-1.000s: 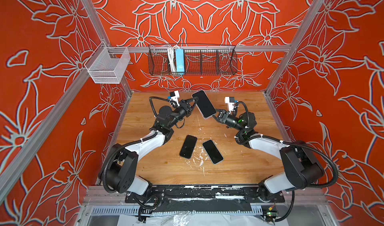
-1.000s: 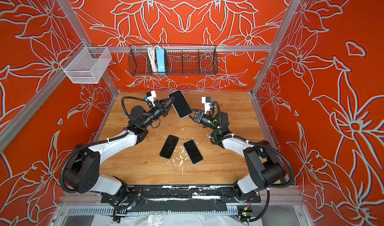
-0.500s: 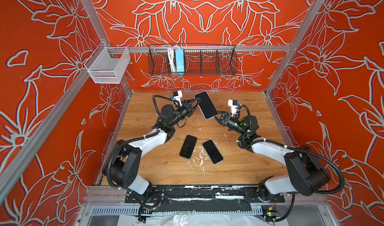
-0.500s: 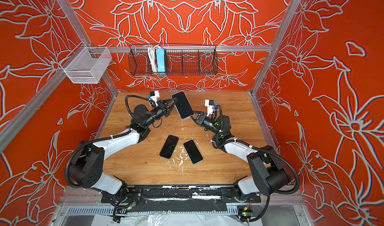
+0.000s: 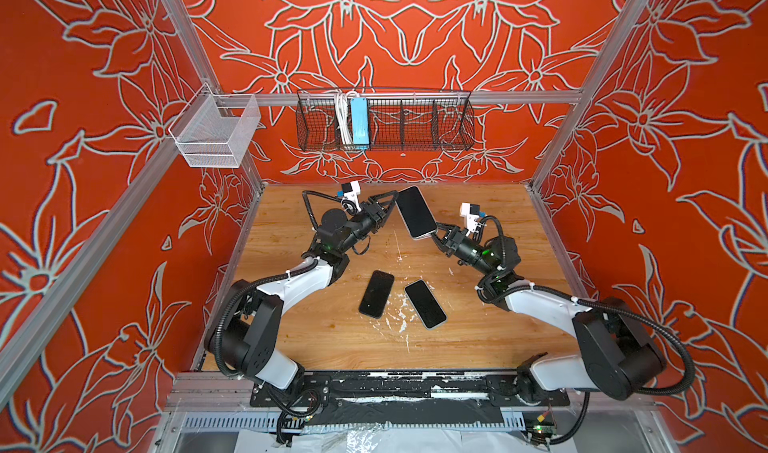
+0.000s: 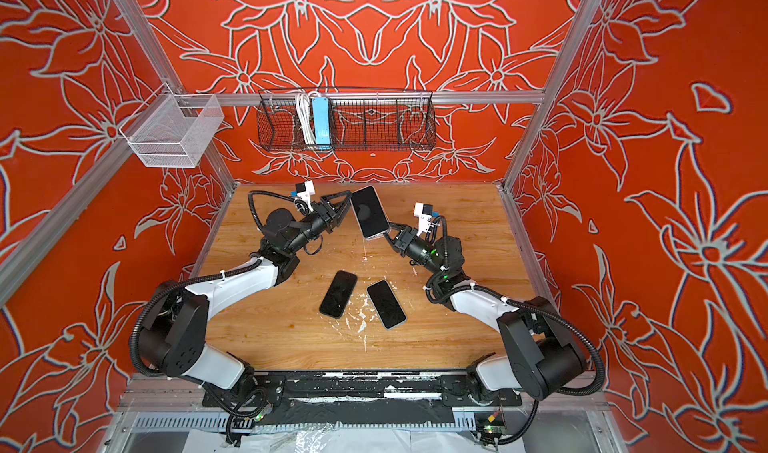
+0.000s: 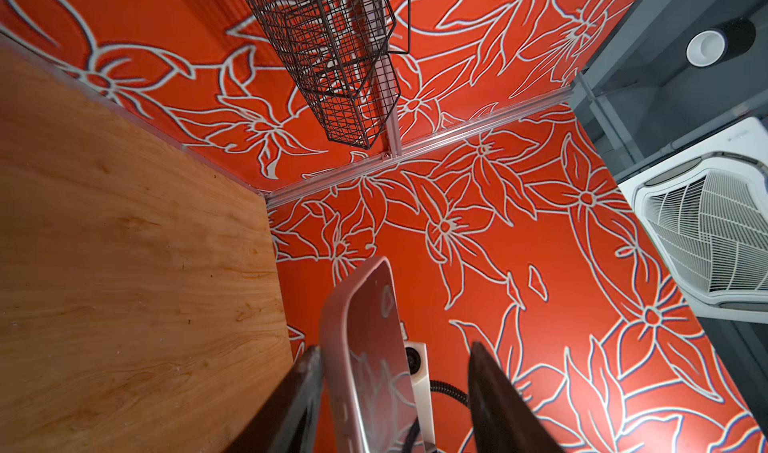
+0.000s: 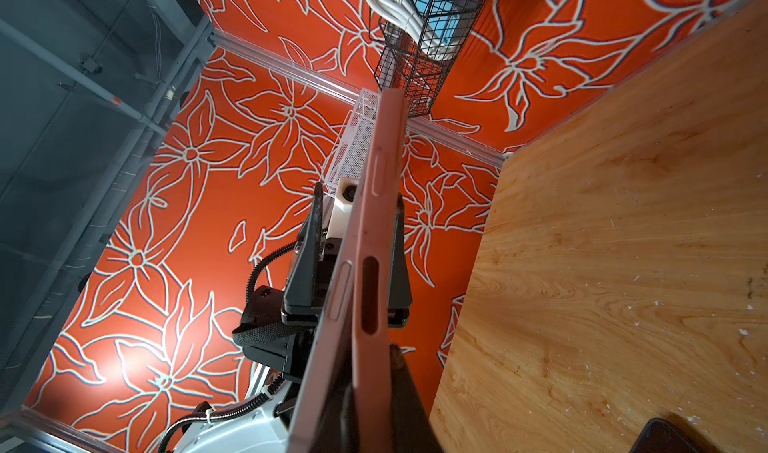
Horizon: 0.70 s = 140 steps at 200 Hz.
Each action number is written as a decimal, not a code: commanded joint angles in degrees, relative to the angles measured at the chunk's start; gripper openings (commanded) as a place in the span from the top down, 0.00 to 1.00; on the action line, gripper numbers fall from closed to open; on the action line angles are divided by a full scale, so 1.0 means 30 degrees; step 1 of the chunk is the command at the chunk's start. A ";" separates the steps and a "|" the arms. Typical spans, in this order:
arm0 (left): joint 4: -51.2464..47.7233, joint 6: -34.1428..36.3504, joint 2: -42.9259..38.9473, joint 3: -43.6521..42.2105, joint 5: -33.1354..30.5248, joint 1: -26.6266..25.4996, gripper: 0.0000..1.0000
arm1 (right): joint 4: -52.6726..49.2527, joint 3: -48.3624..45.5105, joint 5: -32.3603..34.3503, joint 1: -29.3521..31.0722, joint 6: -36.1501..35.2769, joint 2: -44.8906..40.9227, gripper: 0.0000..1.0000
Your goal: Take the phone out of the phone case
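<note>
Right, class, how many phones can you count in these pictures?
3. The raised phone is held by the right gripper above the far half of the table; the left phone and the right phone lie side by side mid-table. None seems hidden.

Both arms (image 5: 536,305) have white links (image 5: 299,280), black joint housings (image 5: 253,338), ribbed black cables (image 5: 683,353) and white wrist cameras (image 5: 351,190).

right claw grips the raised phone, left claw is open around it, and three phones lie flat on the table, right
Wrong count: both top views show two phones flat on the table, not three. The right claw does grip the raised phone, the left claw open around it.
</note>
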 commanded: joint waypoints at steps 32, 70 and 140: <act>-0.0121 0.0418 -0.0840 -0.0289 -0.0071 0.0015 0.29 | 0.2614 0.0305 0.0922 0.0026 0.0940 0.0407 1.00; -0.0530 0.0474 -0.1154 -0.0447 0.0021 -0.0007 0.20 | 0.3167 0.0247 0.1192 0.0009 0.1057 0.0791 1.00; -0.3237 0.0927 -0.2755 -0.1027 -0.0245 -0.0148 0.06 | 0.3561 0.0255 0.1513 -0.0029 0.0826 0.1257 1.00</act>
